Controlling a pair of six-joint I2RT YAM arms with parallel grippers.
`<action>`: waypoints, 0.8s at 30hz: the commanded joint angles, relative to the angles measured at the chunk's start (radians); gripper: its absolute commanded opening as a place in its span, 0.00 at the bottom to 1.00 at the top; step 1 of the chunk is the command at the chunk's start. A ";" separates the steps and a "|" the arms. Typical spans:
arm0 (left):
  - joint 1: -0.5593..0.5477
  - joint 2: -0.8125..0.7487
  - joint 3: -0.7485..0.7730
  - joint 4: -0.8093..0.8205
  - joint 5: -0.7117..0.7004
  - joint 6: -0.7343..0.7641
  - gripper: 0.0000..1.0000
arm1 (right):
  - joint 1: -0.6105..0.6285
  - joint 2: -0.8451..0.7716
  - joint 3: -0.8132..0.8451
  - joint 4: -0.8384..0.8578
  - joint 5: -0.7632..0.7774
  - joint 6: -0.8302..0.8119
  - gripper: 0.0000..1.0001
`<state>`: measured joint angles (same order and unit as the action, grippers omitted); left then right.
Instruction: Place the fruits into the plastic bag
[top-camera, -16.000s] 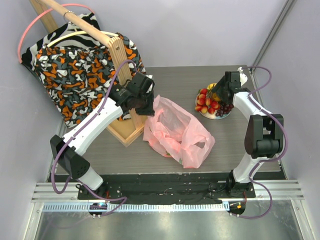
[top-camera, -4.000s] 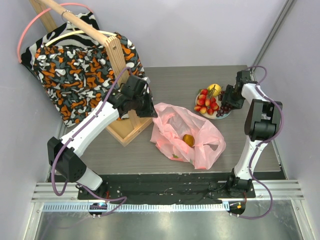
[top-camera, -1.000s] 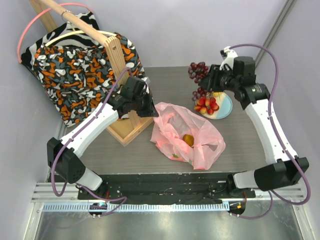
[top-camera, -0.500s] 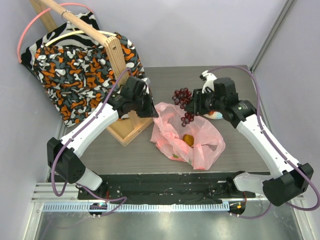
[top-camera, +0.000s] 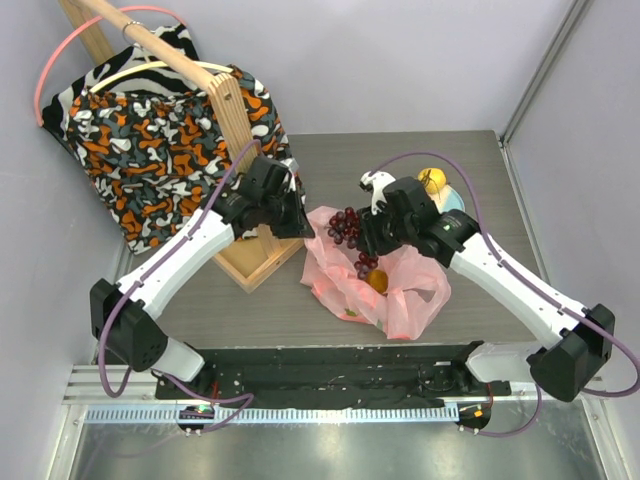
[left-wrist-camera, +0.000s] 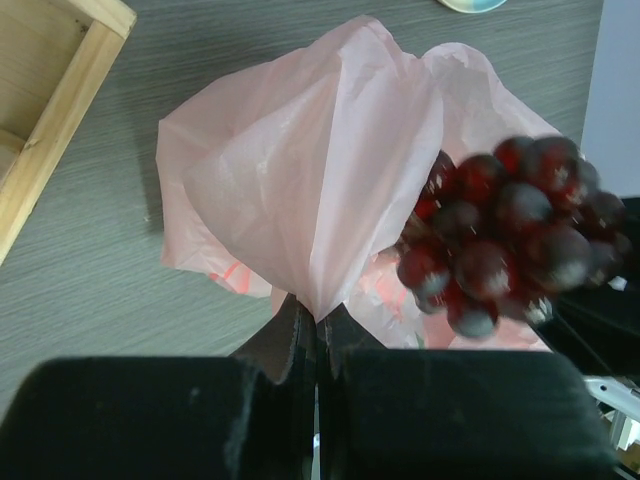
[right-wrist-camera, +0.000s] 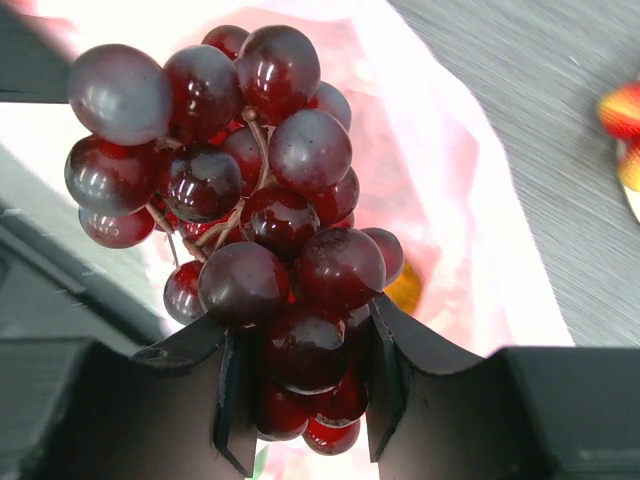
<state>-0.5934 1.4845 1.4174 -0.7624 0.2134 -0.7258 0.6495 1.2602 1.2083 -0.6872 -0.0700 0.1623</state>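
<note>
The pink plastic bag (top-camera: 400, 290) lies crumpled on the table middle, with an orange fruit (top-camera: 377, 281) inside it. My left gripper (top-camera: 296, 224) is shut on the bag's upper left edge and lifts it; the left wrist view shows the pinched fold (left-wrist-camera: 330, 200) at its tips (left-wrist-camera: 317, 318). My right gripper (top-camera: 366, 240) is shut on the dark purple grape bunch (top-camera: 349, 228) and holds it over the bag's mouth; it fills the right wrist view (right-wrist-camera: 250, 200). A yellow fruit (top-camera: 432, 181) sits on the pale blue plate (top-camera: 455, 200), mostly hidden behind my right arm.
A wooden stand (top-camera: 245, 258) with a slanted post (top-camera: 235, 110) rises left of the bag, draped with an orange-black patterned cloth (top-camera: 150, 150). Purple cables loop over both arms. A strawberry piece (right-wrist-camera: 622, 110) shows at the right wrist view's edge.
My right gripper has carried the grape bunch from the plate up and leftward, to over the bag's mouth. The left gripper has kept its hold on the bag edge.
</note>
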 joint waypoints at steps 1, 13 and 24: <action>0.023 -0.064 -0.015 -0.008 -0.006 -0.037 0.00 | 0.018 0.027 -0.012 0.002 0.125 -0.032 0.15; 0.023 -0.076 -0.032 0.000 -0.020 -0.049 0.00 | 0.093 0.108 -0.029 -0.092 0.289 -0.130 0.15; 0.023 -0.056 0.002 -0.014 -0.016 -0.040 0.00 | 0.101 0.258 0.020 -0.071 0.484 -0.021 0.13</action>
<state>-0.5930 1.4425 1.3800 -0.7727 0.2050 -0.7330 0.7498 1.4784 1.1782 -0.7933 0.3092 0.0902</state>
